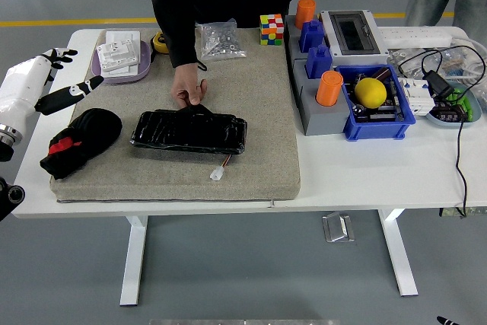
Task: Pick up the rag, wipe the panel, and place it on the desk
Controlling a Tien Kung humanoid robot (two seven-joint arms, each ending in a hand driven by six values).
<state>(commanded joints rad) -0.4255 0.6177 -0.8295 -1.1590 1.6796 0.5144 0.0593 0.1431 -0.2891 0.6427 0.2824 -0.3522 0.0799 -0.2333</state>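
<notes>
The beige felt mat (183,165) covers the left and middle of the white table (365,180), its front edge running almost flush with the table's near edge. On it, the glossy black panel (189,132) lies flat, long side across the view, with a short wire and white plug (218,173) trailing toward the front. A person stands at the far side; the person's hand (189,90) pinches the panel's far edge. Open mat lies in front of the panel and to its right, up to the mat's right border.

The rag (80,141) (black, soft and crumpled, with a red patch) sits near the mat's left edge, just left of the panel and apart from it. The left hand (62,85) hovers at the table's left end above the rag's far side, white-cased with black fingers spread and holding nothing.

Along the mat's far edge stand a lilac tray (137,74) of white boxes, a clear bag of small parts (219,40) and a colour cube (272,29). To the right, a grey block (319,104) carries orange cylinders (329,88), beside a blue bin (380,119) holding a yellow ball (370,92). Black cables (459,142) run over the right edge. The floor is smooth grey with a yellow line (68,22).
</notes>
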